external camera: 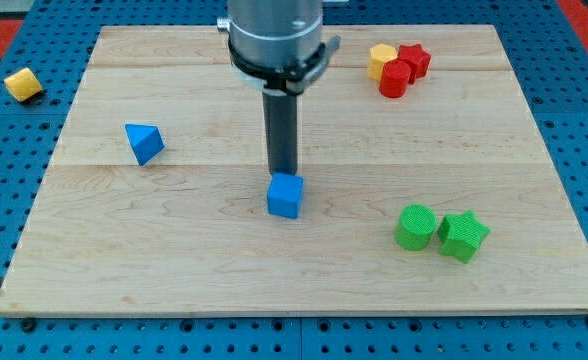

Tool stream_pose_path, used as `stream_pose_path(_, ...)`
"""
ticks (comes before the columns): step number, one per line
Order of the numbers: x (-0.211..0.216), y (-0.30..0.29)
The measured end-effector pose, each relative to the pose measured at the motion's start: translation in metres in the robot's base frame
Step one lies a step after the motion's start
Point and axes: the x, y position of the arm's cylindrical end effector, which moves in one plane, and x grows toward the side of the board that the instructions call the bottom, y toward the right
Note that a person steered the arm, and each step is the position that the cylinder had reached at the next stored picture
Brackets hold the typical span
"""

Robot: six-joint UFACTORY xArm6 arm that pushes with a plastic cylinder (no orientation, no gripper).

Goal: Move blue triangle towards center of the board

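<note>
The blue triangle lies on the wooden board at the view's left, a little above mid-height. My tip stands near the board's middle, well to the right of the triangle. The tip is just above and touching or nearly touching the top edge of a blue cube. The rod runs straight up to the arm's grey flange at the view's top.
A green cylinder and a green star sit side by side at the lower right. A yellow block, a red cylinder and a red star cluster at the upper right. A yellow cube lies off the board at the upper left.
</note>
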Motion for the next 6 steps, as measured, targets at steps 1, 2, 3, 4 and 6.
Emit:
stream_pose_path(1,0.001,-0.035)
stream_pose_path(2,0.05,0.038)
stream_pose_path(3,0.068,0.092)
stream_pose_path(4,0.073,0.014)
stream_pose_path(6,0.151,0.068)
